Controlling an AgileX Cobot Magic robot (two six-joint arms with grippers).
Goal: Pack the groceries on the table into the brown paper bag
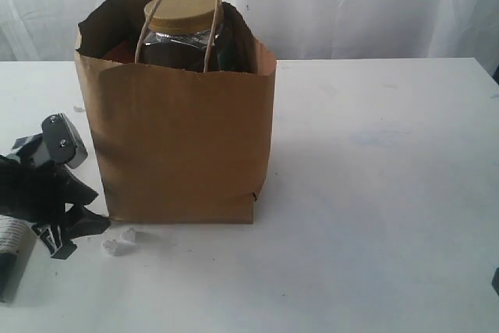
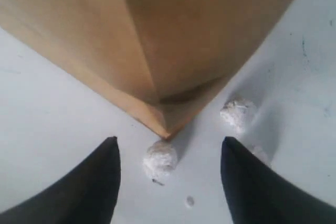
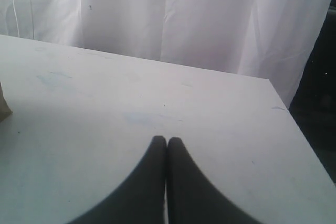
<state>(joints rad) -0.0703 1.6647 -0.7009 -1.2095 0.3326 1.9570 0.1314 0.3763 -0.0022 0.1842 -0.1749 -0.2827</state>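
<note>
The left tool (image 2: 167,182) is spread above the tabletop (image 2: 47,108), just beside the corner of the paper bag (image 2: 173,40). It should leave the white lumps and move away, not pushing the bag; the right tool (image 3: 167,182) is pressed together

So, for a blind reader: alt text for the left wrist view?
The open left gripper frames a small white crumpled lump on the flat white tabletop, at the bottom corner of the tall brown paper bag. A second white lump lies nearby.
</note>
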